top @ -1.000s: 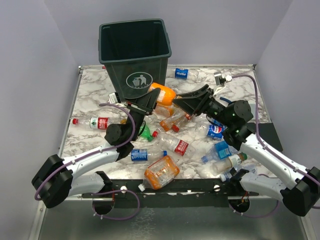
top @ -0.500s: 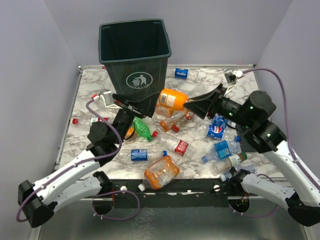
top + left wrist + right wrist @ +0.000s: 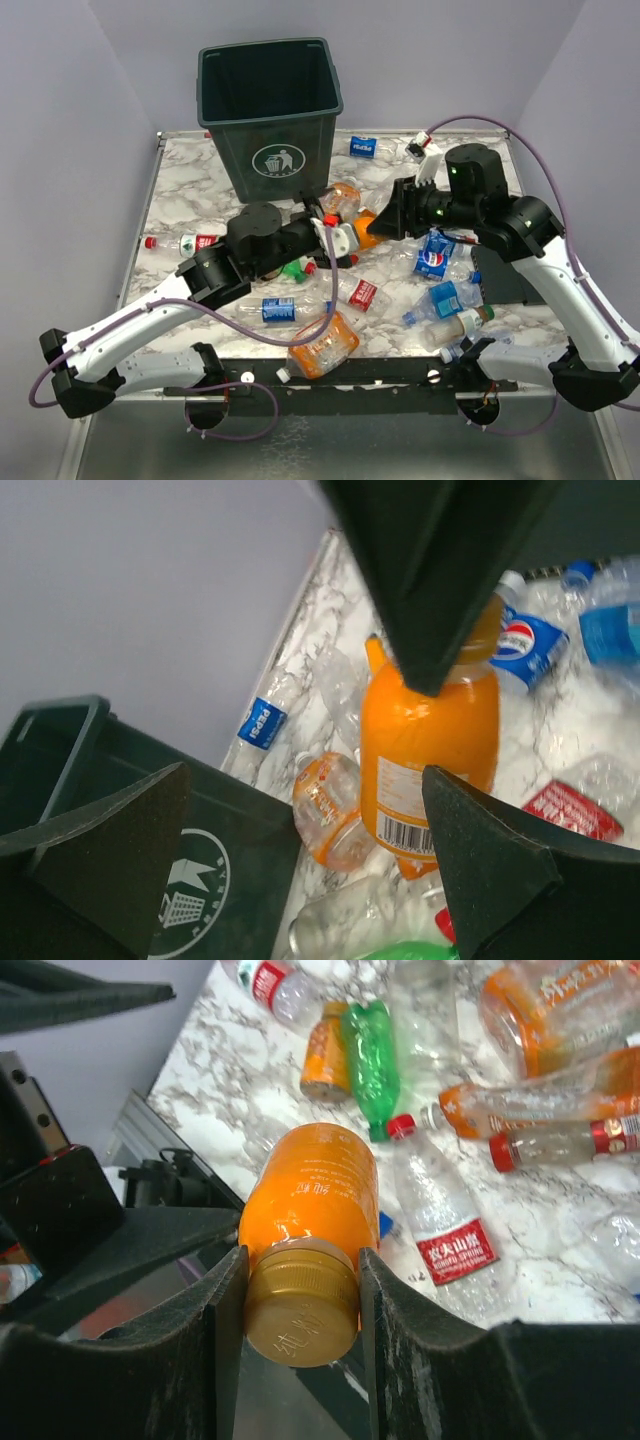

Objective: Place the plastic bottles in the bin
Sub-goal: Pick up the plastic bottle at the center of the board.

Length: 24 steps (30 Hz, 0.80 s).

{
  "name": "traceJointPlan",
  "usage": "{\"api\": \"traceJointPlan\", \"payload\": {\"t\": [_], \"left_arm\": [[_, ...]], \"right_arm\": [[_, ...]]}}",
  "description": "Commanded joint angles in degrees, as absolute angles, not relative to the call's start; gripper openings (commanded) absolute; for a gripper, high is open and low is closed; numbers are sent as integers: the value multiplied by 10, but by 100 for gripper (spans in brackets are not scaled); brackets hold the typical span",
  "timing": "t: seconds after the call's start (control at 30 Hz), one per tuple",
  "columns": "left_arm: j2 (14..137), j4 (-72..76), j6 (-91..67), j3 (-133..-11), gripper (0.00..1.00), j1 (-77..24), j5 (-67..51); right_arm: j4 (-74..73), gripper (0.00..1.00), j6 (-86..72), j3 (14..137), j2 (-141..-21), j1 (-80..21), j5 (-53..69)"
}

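An orange juice bottle (image 3: 312,1192) with a gold cap (image 3: 302,1302) hangs above the table, and my right gripper (image 3: 300,1295) is shut on that cap. From above, the orange bottle (image 3: 366,228) sits just right of the dark green bin (image 3: 270,120). My left gripper (image 3: 340,238) is wide open and empty, pointing at the bottle's base from the left. Its own view shows the orange bottle (image 3: 430,745) ahead, the bin (image 3: 235,825) at lower left and a small orange-tinted bottle (image 3: 330,805) lying on the table.
Several bottles lie scattered over the marble table (image 3: 180,190): a green one (image 3: 293,268), a Pepsi one (image 3: 432,262), a big orange-tinted one (image 3: 322,345) at the front, a red-labelled one (image 3: 190,243) at the left and a blue-labelled one (image 3: 363,147) at the back.
My left gripper let go of the orange bottle, opened wide, drew back left and swung in again toward the middle. The right gripper kept the bottle and carried it slightly right and nearer.
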State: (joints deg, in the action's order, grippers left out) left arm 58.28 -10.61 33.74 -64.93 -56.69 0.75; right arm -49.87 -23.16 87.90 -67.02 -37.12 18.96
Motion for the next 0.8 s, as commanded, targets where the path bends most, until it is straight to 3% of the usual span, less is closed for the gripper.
{"api": "traceJointPlan", "payload": {"t": [0.0,0.3,0.77], "left_arm": [[614,-266,481,-696,99,-611,-4],[617,-314,463,-697,99,-633,7],[664,-222,382,-733,99,-633,26]], "right_arm": [[-557,1,-213,919,-678,-375,204],[-588,1,-171,981,-704,-375,117],[-518,1,-191,953,-707,-375,215]]}}
